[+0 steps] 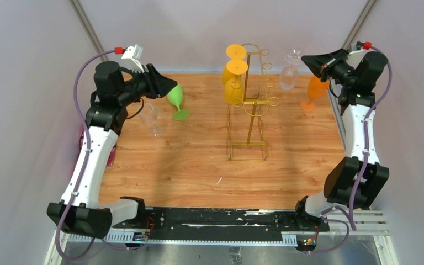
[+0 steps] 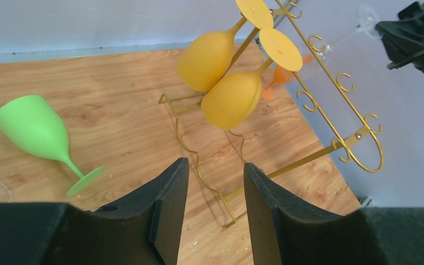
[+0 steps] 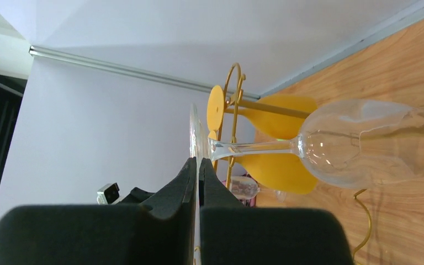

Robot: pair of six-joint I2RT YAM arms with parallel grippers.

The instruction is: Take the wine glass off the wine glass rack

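left gripper (image 2: 215, 165) jaws stood apart, empty. right gripper (image 3: 199, 165) jaws were clamped on the foot of the clear wine glass (image 3: 364, 143), held upside down just right of the rack (image 1: 248, 118) and judged free of its hooks. only setting down appeared left. yellow glasses (image 1: 233, 88) hung on the rack. green glass (image 1: 175, 96) lay tilted at far left. orange glass (image 1: 314, 88) stood close under the right gripper, a possible obstruction.

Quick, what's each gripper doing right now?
Left gripper: open, holding nothing.
Right gripper: shut on the clear glass, pinching its foot.
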